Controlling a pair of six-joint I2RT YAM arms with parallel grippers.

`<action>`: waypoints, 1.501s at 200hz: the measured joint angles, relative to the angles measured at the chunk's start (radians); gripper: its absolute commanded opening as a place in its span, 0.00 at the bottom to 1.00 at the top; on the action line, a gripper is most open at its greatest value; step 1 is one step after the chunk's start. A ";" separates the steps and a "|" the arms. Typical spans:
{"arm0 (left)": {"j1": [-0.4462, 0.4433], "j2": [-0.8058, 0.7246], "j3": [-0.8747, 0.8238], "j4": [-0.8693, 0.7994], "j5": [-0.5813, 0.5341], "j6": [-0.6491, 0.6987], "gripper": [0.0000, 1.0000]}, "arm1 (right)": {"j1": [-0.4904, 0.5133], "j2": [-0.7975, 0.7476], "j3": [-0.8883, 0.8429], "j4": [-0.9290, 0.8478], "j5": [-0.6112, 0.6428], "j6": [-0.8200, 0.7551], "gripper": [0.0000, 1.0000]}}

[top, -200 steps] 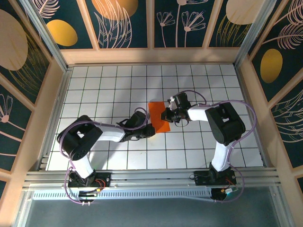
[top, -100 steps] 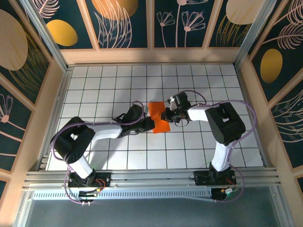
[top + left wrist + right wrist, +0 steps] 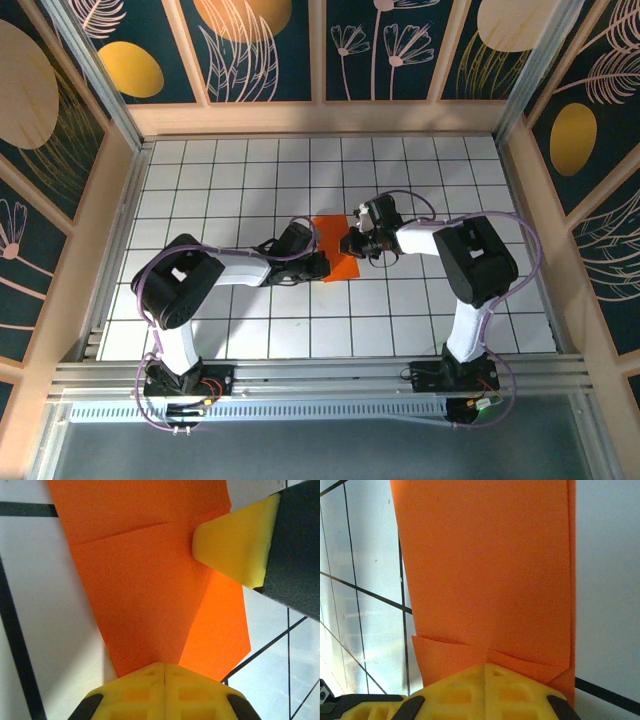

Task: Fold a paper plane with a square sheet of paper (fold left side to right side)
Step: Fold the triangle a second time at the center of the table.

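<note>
1. Since a second ago your left arm has swung its elbow in toward the middle of the frame. The left gripper [image 3: 318, 265] has slid up and right along the lower left edge of the thin, bright orange, creased square sheet of paper [image 3: 334, 238]. Your right arm has stayed put.
2. The paper lies flat at the centre of the white gridded table [image 3: 230, 180], between both grippers.
3. Both sets of jaws are closed. The right gripper [image 3: 350, 243] and the left each press down on the paper rather than pinching it.
4. Progress, as I judge it: the sheet is already a tapering, layered wedge, so the early folds are done. The narrowing folds into a dart remain.
5. The left wrist view gives you a diagonal crease, a brighter flap at lower right, and the right gripper's yellow fingertip [image 3: 235, 545] on the paper. The right wrist view shows small turned-in corners at bottom centre.
</note>
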 measured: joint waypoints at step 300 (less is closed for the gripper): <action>-0.027 0.092 0.140 -0.051 0.018 0.008 0.00 | -0.047 0.037 0.021 0.032 -0.021 -0.001 0.00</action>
